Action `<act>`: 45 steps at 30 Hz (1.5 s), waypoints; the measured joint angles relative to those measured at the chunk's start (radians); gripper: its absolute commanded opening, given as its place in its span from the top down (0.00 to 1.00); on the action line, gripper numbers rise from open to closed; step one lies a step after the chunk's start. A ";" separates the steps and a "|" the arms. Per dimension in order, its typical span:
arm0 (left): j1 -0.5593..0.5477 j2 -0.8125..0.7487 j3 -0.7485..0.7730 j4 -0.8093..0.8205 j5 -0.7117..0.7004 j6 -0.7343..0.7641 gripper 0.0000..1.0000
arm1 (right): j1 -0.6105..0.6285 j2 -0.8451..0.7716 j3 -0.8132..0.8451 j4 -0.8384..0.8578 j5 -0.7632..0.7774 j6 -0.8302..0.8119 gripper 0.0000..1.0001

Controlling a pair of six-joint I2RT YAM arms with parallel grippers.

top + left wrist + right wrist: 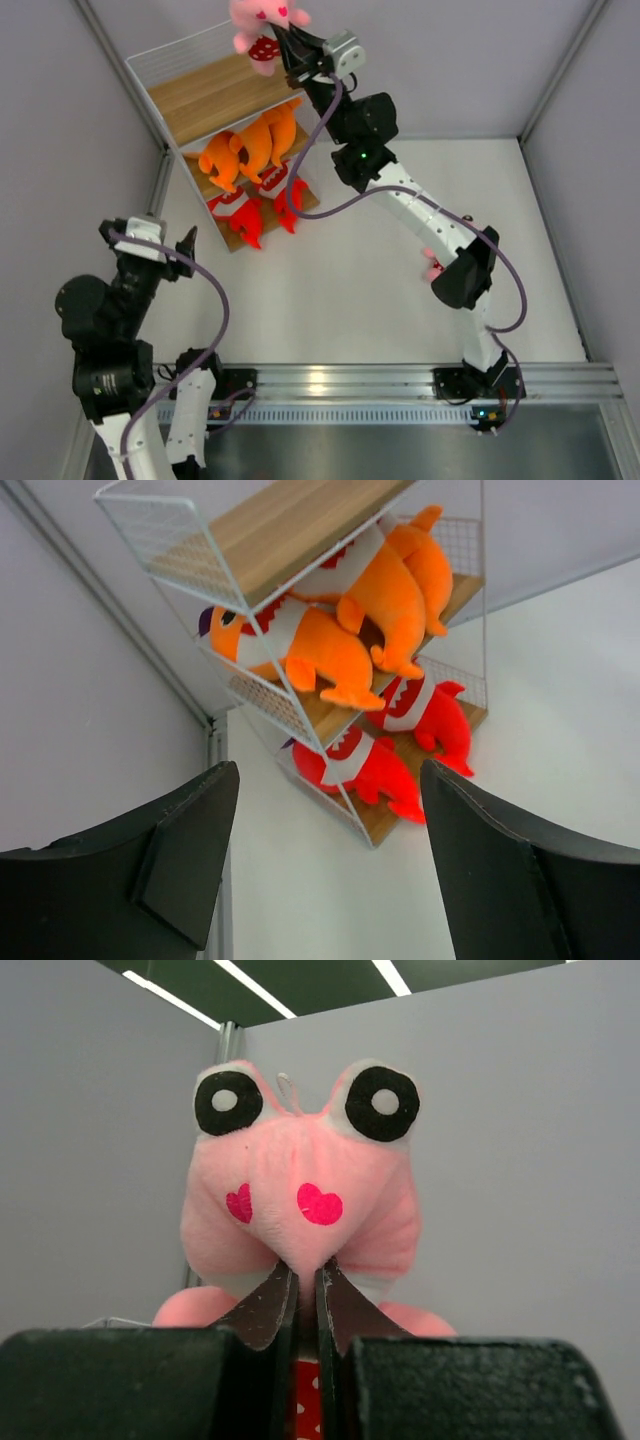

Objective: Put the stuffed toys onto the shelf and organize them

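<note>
The shelf point(215, 95) stands at the back left, a wooden three-tier rack in white wire. Three orange sharks point(245, 150) lie on its middle board and two red sharks point(255, 210) on its bottom board; the left wrist view shows the orange sharks point(350, 630) and the red sharks point(390, 750) too. My right gripper point(285, 40) is shut on a pink animal in a red polka-dot dress point(262, 22), held over the top board's back end. In the right wrist view the fingers pinch its face point(305, 1190). My left gripper point(180, 245) is open and empty, left of the shelf.
Grey walls close the cell on all sides, with a metal post point(160, 180) beside the shelf. Something small and pink point(432, 265) shows behind the right arm's elbow on the white table point(350, 290).
</note>
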 measured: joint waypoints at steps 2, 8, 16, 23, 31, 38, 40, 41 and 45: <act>0.000 0.120 0.133 -0.043 0.034 -0.013 0.04 | 0.003 -0.047 -0.033 0.000 0.018 -0.011 1.00; 0.004 0.416 0.501 -0.121 0.195 -0.095 0.01 | 0.016 -0.219 -0.240 0.008 0.086 -0.036 1.00; 0.009 0.755 0.969 -0.149 0.423 -0.217 0.05 | 0.034 -0.283 -0.359 0.001 0.137 -0.041 1.00; 0.008 1.017 1.172 -0.156 0.500 -0.296 0.14 | 0.059 -0.290 -0.382 -0.044 0.171 -0.042 1.00; -0.029 1.072 1.177 -0.169 0.564 -0.307 0.09 | 0.149 -0.296 -0.394 -0.089 0.273 -0.051 1.00; -0.103 1.047 1.139 -0.171 0.625 -0.272 0.05 | 0.207 -0.287 -0.392 -0.099 0.270 0.000 1.00; -0.108 1.041 1.138 -0.170 0.609 -0.257 0.07 | 0.207 -0.280 -0.390 -0.100 0.264 0.006 1.00; -0.109 1.038 1.138 -0.169 0.596 -0.250 0.07 | 0.207 -0.276 -0.390 -0.102 0.262 0.006 1.00; -0.109 1.037 1.138 -0.146 0.543 -0.254 0.21 | 0.216 -0.265 -0.391 -0.113 0.248 0.005 1.00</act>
